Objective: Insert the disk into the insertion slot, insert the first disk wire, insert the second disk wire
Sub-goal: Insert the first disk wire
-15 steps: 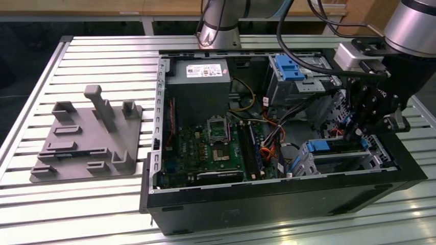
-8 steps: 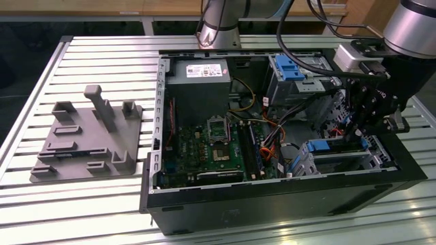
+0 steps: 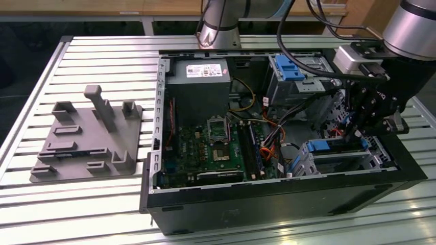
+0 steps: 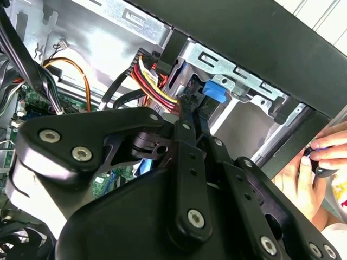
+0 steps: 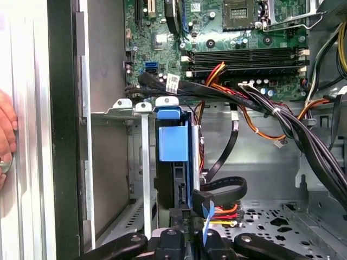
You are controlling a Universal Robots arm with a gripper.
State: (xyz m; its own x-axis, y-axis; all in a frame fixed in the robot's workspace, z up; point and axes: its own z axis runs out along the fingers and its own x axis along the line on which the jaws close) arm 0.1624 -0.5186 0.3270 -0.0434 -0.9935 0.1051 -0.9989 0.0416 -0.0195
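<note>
A slatted metal table (image 3: 102, 46) carries the largest thing, an open black computer case (image 3: 272, 199). Outside the case, on the exterior view's left, lies one grey fixture plate (image 3: 81, 138) with several uprights.

Inside the case at its far end sits one grey power supply (image 3: 197, 81). One green motherboard (image 3: 218, 148) covers the case floor on the side toward the exterior view's left.

The case holds two drive cages, both on the exterior view's right. The taller cage (image 3: 303, 84) is at the far end and bears one blue latch (image 3: 286, 66). The insertion slot (image 3: 354, 161) is the low cage in the near corner.

The one disk (image 5: 173, 143) sits inside that slot, its blue handle end showing at the opening.

The gripper (image 4: 188, 103) reaches down into the case at the slot's open end. Its fingers (image 4: 183, 116) are drawn together on the black plug of the coloured disk wire (image 4: 154, 81), a red, yellow and black bundle. The plug is right at the disk's end; whether it is seated cannot be told.

A second wire, the flat black disk wire (image 5: 222, 189), curls just beside the disk. Its plug is at the disk's end too.

A person's hand (image 4: 303, 179) rests outside the case wall nearest the slot.
</note>
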